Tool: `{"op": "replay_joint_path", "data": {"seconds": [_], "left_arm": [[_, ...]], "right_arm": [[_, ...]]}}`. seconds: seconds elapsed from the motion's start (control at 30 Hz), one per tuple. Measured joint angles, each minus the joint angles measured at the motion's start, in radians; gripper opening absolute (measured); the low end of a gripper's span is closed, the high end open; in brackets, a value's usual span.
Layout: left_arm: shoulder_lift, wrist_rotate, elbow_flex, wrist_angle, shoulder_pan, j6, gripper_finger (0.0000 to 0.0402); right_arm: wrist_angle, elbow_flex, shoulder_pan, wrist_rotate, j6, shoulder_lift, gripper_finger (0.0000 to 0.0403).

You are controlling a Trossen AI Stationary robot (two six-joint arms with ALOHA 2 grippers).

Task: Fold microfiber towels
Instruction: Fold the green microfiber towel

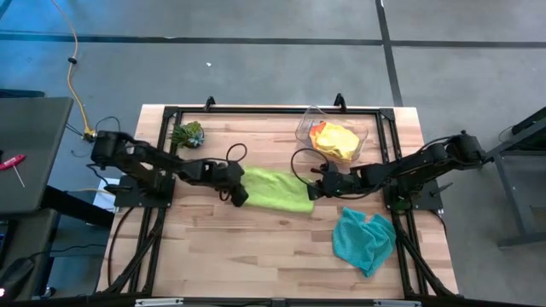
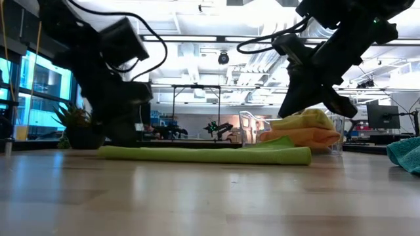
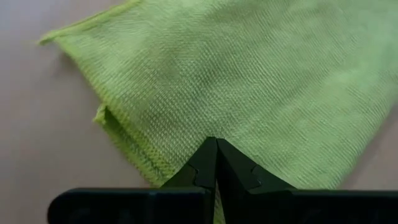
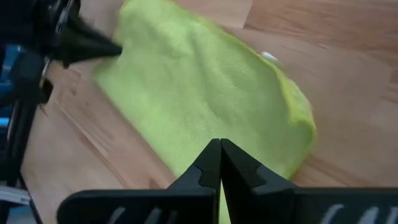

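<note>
A lime green towel [image 1: 277, 189], folded into a long strip, lies flat on the wooden table's middle [image 2: 203, 155]. My left gripper [image 1: 240, 194] is shut at its left end and my right gripper [image 1: 312, 189] is shut a little above its right end. A teal towel [image 1: 365, 240] lies crumpled at the near right. Yellow [image 2: 305, 121] and orange [image 2: 308, 137] towels lie in the clear bin [image 1: 317, 119]. The grey towel is not in view. My left gripper [image 3: 216, 142] has its shut fingertips on the towel's left end [image 3: 205, 127], close to a layered folded edge [image 3: 124, 134]. The fingers slant down from the table's left. The tips hide the contact itself. This end lies on the table. My right gripper [image 4: 219, 143] has its shut fingertips a little above the towel's right end [image 4: 249, 134], coming slanting down from the table's right. The tips do not touch the cloth. In the low view the cloth rises a little [image 2: 283, 140] under the gripper; the remainder lies flat.
A small green spiky plant [image 1: 188, 134] stands at the far left. The clear bin stands at the far right, just behind my right arm. Bare wood lies along the near edge [image 1: 239, 256], left of the teal towel.
</note>
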Motion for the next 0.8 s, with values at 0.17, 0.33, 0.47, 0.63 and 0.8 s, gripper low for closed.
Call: {"op": "replay_joint_path", "data": {"seconds": [0.17, 0.33, 0.47, 0.63, 0.8], "left_arm": [[-0.048, 0.016, -0.01, -0.06, -0.122, -0.221, 0.0], [-0.068, -0.085, -0.011, -0.127, -0.27, -0.391, 0.0], [-0.07, -0.17, -0.009, -0.185, -0.332, -0.413, 0.0], [-0.08, -0.197, -0.007, -0.239, -0.338, -0.344, 0.0], [-0.111, -0.184, -0.014, -0.248, -0.31, -0.312, 0.0]], "right_arm": [[0.005, 0.0, 0.0, -0.041, 0.031, 0.0, 0.0], [0.005, 0.0, 0.0, -0.102, 0.044, 0.0, 0.0], [0.024, 0.0, 0.0, -0.13, 0.028, 0.0, 0.0018], [0.056, 0.0, -0.017, -0.175, 0.012, 0.001, 0.0094], [0.065, 0.0, -0.045, -0.243, -0.002, 0.06, 0.0199]]}}
